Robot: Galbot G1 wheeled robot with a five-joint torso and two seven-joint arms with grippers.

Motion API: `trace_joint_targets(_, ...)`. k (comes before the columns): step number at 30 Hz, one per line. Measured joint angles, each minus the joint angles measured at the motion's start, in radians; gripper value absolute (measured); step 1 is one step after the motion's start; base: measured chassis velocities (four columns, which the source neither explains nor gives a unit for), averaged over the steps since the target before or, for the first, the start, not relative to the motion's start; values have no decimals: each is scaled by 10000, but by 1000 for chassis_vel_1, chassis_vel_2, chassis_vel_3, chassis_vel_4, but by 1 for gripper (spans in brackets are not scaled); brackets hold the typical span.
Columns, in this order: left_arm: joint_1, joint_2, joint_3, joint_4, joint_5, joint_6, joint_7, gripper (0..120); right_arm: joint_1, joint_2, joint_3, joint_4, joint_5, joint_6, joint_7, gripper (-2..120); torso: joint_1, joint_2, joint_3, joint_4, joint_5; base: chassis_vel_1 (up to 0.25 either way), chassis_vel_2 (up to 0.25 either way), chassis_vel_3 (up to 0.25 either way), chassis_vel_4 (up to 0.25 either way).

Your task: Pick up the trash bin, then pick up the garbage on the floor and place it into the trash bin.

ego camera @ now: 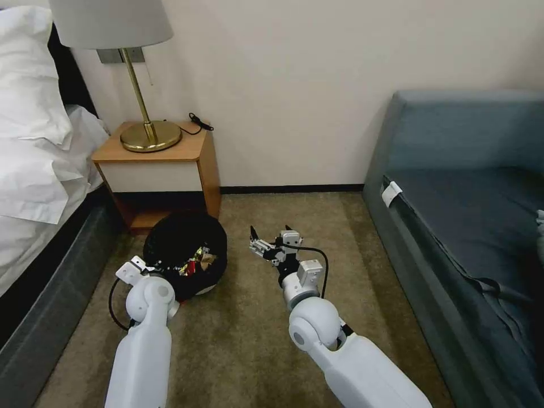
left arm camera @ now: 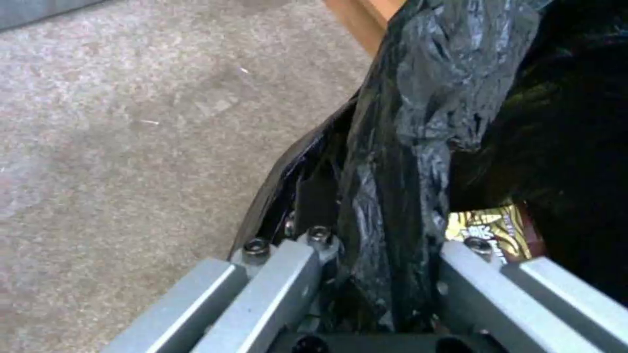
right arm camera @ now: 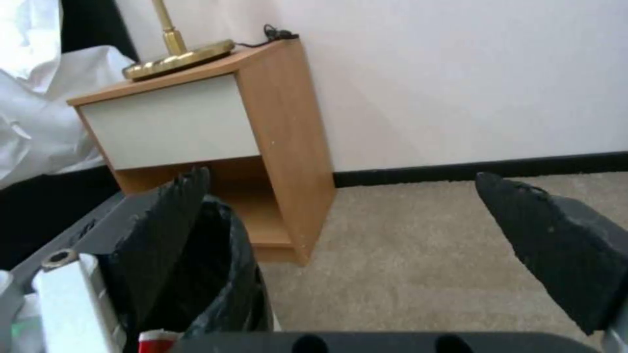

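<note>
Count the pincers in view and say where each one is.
2. The left pincer clamps the trash bin rim; the right pincer hangs open beside the bin.

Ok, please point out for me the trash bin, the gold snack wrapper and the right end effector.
trash bin (ego camera: pixel 170 238): head view, on the black bag at the rim.
gold snack wrapper (left arm camera: pixel 487 226): left wrist view, on its printed face.
right end effector (ego camera: pixel 271 233): head view, midway between its open fingertips.

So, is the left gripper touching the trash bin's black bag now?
Touching. In the left wrist view the left gripper has a fold of the black bag of the trash bin pinched between its fingers.
</note>
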Motion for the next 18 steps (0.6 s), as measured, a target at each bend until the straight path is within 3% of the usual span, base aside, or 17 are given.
trace_joint_targets(2, -27, 31, 44, 51, 42, -11, 25, 16, -24, -66, 37, -5, -33, 50, -102, 100, 0, 0, 0, -2, 0, 0, 0, 0, 0)
trace_joint_targets(11, 141, 87, 52, -212, 395, -261, 424, 44, -29, -69, 56, -131, -49, 239, -174, 100, 0, 0, 0, -2, 0, 0, 0, 0, 0)
trace_joint_targets(13, 472, 192, 141, -764, 912, -369, 1114, 54, -11, -16, 81, -344, -64, 615, -184, 100, 0, 0, 0, -1, -1, 0, 0, 0, 0)
trace_joint_targets(14, 472, 192, 141, -764, 912, -369, 1114, 54, -11, -16, 81, -344, -64, 615, -184, 100, 0, 0, 0, -1, -1, 0, 0, 0, 0)
trace_joint_targets(15, 823, 321, 225, -1298, 1727, -583, 1910, 63, 17, 6, 175, -493, -119, 814, -190, 100, 0, 0, 0, 0, 0, 0, 0, 0, 0)
trace_joint_targets(16, 823, 321, 225, -1298, 1727, -583, 1910, 63, 17, 6, 175, -493, -119, 814, -190, 100, 0, 0, 0, 0, 0, 0, 0, 0, 0)
trace_joint_targets(18, 1201, 537, 287, -1926, 2679, -847, 2793, 73, 31, -6, 328, -656, -244, 974, -231, 100, -1, 1, 0, 0, -1, 0, 0, 0, 0)
